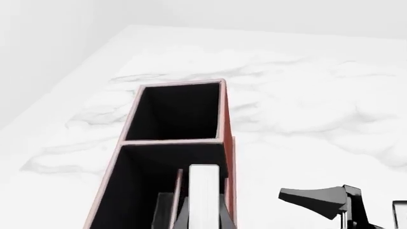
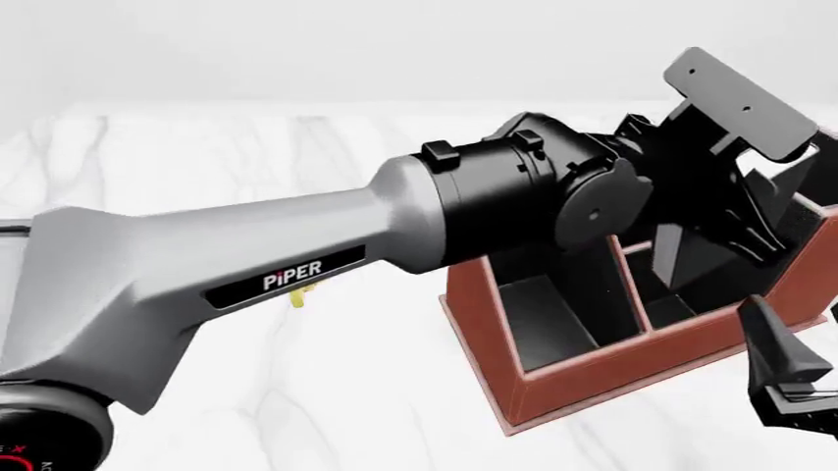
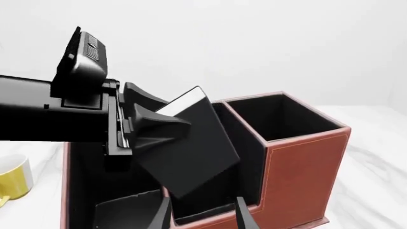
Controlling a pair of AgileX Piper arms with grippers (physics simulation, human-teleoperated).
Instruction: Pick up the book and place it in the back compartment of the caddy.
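The black book (image 3: 188, 152) is held tilted between the closed fingers of the left gripper (image 3: 149, 125) over the reddish-brown caddy (image 3: 305, 162), partly lowered inside, while the right gripper (image 3: 202, 214) is seen spread apart nearby.

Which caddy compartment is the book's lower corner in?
The small cell behind the caddy's lowest wall, beside the empty tall square cell; the left tool holds the book tilted there.

black book (image 3: 190, 152), reddish-brown caddy (image 3: 299, 167), yellow mug (image 3: 13, 179)
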